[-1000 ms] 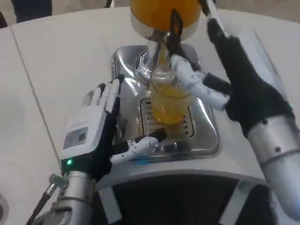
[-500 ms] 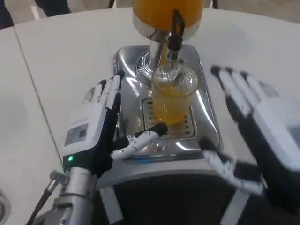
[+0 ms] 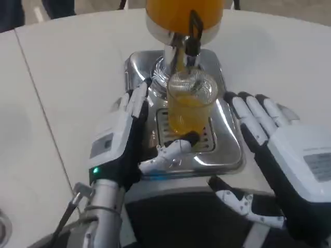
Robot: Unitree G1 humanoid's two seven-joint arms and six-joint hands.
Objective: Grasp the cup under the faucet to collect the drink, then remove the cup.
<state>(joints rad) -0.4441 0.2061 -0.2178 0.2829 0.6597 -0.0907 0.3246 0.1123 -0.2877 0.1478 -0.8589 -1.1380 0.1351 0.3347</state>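
Orange drink fills about half of the clear cup [image 3: 190, 106], which stands upright on the slotted drip grate [image 3: 182, 135] of the chrome dispenser base [image 3: 230, 142], directly beneath the faucet [image 3: 190, 44] at the cup's twelve o'clock. Above that sits the orange juice tank [image 3: 181, 13]. The left hand [image 3: 129, 142] is at the cup's nine o'clock, fingers straight and spread wide, thumb reaching under toward the grate at about six o'clock; it holds nothing, and I cannot tell whether any finger touches the glass. The right hand [image 3: 282, 165] lies at the cup's four o'clock, apart from it, palm down, fingers splayed wide, thumb out toward eight o'clock, holding nothing. The white table [image 3: 72, 77] surrounds the base.
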